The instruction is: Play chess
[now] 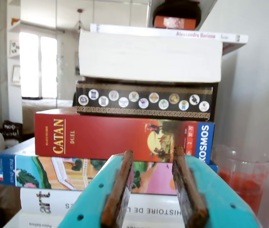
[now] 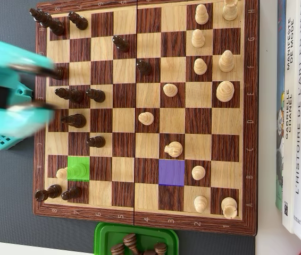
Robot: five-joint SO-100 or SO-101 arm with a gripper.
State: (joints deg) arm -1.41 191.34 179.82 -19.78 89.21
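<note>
Gray tabletop lies under a wooden chessboard (image 2: 140,114) of dark and pale veneered squares, seen from overhead. At the left edge of that view my gripper (image 2: 31,87) hangs blurred above the board's dark side, a teal plastic claw with brown pads; in the wrist view my gripper (image 1: 154,187) points at a stack of boxed games and books, its two fingers spread apart with nothing between them. Just right of it stand the dark pieces (image 2: 94,95), small turned shapes with a glossy finish. Lower down, a bright green square (image 2: 78,168) glows, and a tall pale piece (image 2: 61,173) stands at its left edge; whether it stands on the square I cannot tell. Further right a purple square (image 2: 171,172) sits bare, perhaps the place to go. I judge that piece light, hard and smooth, likely to tip or slip, so I would pinch it low on its narrow stem, below the round head. Below the board a green tray (image 2: 103,234) holds captured dark pieces. On the right stand the pale pieces (image 2: 200,66), then the books (image 2: 299,117).
</note>
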